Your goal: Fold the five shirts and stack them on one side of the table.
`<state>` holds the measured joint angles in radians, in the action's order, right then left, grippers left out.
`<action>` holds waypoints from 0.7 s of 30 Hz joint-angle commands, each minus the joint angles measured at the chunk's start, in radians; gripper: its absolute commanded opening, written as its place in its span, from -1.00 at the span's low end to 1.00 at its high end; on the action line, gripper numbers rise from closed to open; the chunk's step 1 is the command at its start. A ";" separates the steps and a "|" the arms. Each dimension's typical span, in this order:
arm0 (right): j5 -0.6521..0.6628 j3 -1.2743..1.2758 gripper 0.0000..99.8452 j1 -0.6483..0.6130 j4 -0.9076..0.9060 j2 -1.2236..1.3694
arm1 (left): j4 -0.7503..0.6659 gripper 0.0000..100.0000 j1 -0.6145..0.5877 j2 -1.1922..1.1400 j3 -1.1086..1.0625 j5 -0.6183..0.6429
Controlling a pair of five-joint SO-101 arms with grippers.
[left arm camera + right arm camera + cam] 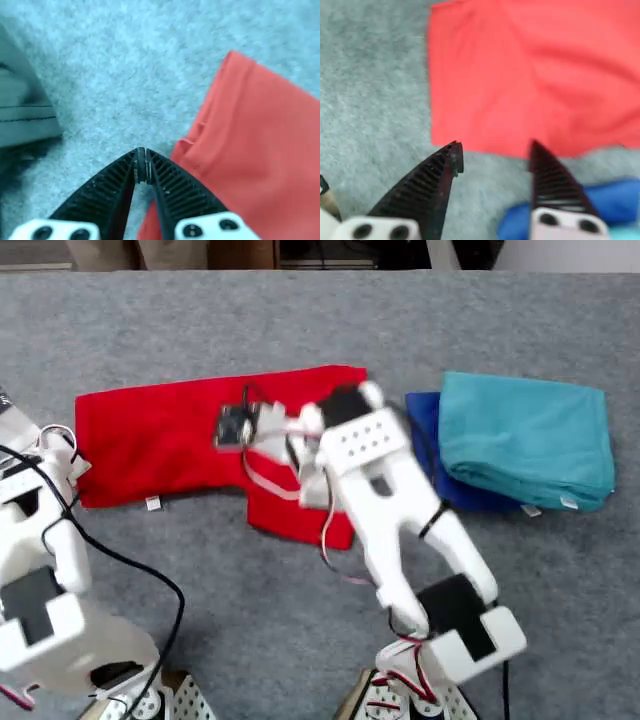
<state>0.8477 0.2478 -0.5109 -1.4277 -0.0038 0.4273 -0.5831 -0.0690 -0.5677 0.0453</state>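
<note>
A red shirt (170, 445) lies partly folded on the grey table, left of centre. My right arm (375, 475) hangs over its right part. In the right wrist view my right gripper (495, 147) is open above the red shirt's (530, 75) edge, with nothing between its fingers. My left arm (45, 530) stands by the shirt's left end. My left gripper (141, 160) is shut over bare table, just beside the red shirt's (250, 150) hem, holding nothing. At the right, a folded teal shirt (525, 440) lies on a folded blue shirt (425, 430).
A pale grey cloth (20, 115) with a dark seam line lies near my left gripper. The blue shirt's corner (615, 200) shows behind my right gripper's finger. Bare grey table (250, 620) stretches in front of the shirts, and more of it lies behind them.
</note>
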 commanded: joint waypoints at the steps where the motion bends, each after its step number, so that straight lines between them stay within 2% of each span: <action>1: 0.015 0.189 -0.47 -0.025 0.144 -0.064 | 0.095 -0.96 -0.018 -0.047 0.149 0.005; 3: 0.015 0.246 -0.46 -0.025 0.193 -0.064 | 0.140 -0.96 -0.020 -0.064 0.178 0.003; 10: 0.014 0.312 -0.46 -0.042 0.316 -0.021 | 0.130 -0.96 -0.017 -0.064 0.172 0.003; 16: 0.008 0.249 -0.46 -0.047 0.365 0.145 | 0.130 -0.96 -0.015 -0.064 0.172 0.003; 21: 0.014 0.157 -0.46 -0.044 0.333 0.246 | 0.130 -0.96 -0.015 -0.064 0.172 0.003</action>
<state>0.8523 0.4703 -0.5447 -1.0856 0.2002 0.5593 -0.5953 -0.1381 -0.4388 0.0453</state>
